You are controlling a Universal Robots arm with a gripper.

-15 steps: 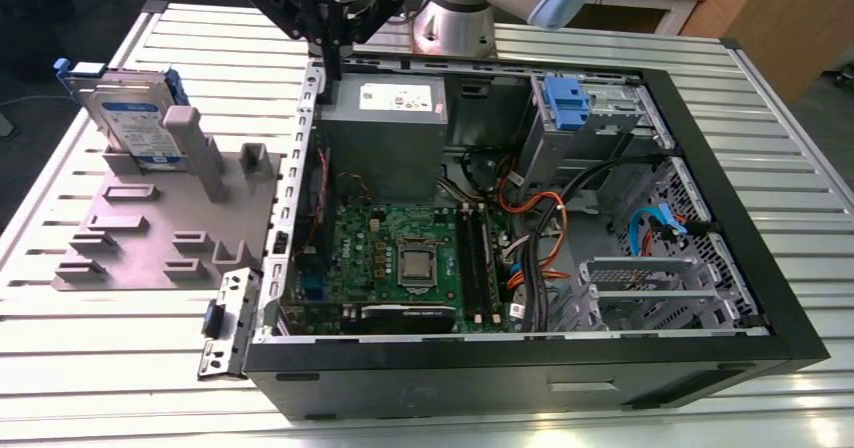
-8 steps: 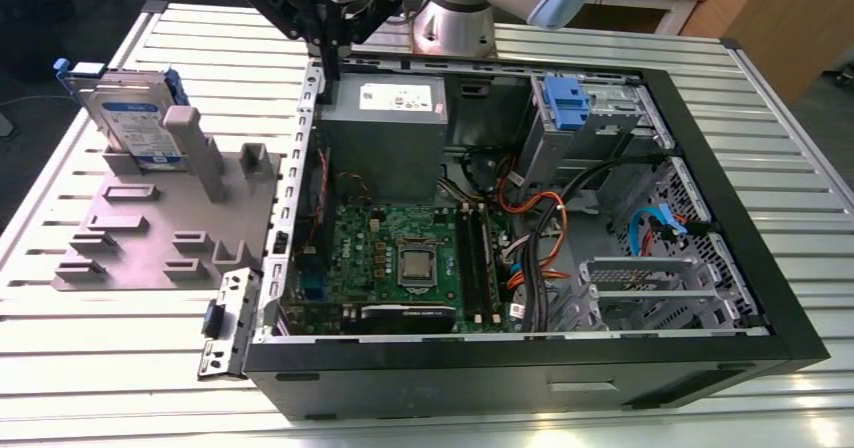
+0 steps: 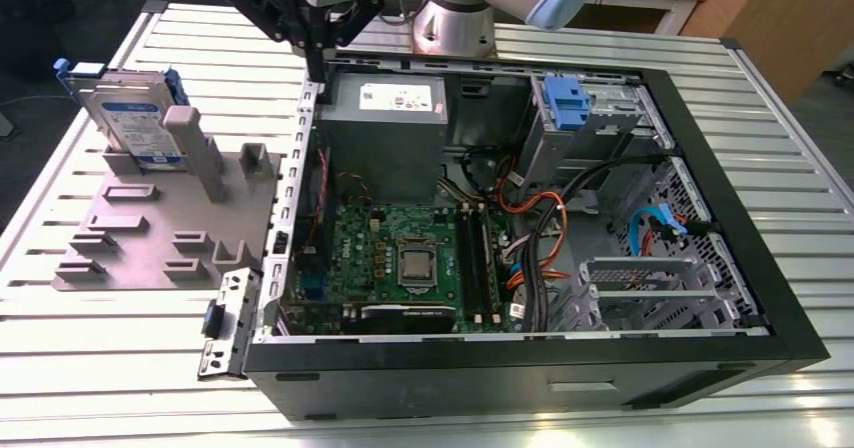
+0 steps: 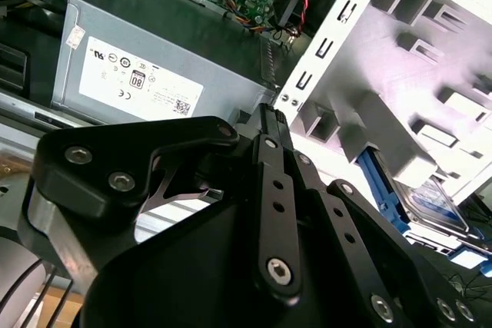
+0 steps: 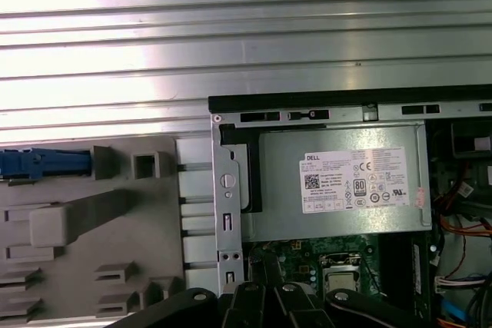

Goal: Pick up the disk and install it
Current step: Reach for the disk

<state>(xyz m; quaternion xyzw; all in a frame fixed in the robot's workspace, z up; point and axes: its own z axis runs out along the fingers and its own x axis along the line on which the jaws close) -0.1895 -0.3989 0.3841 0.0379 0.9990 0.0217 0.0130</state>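
1. Disk: stands on edge in the grey rack, on the exterior view's left of the open computer case, apart from it.
2. Pincer: narrow, fingers together, holding nothing; over the case's wall, by the power supply.
3. Power supply: grey box inside the case, in the corner nearest the pincer.

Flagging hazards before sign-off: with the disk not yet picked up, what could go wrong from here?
The gripper hangs close over the case wall and could clip it when moving. The disk stands upright in the grey fixture beside a tall post, which crowds a grasp. Loose cables inside the case could snag the disk.
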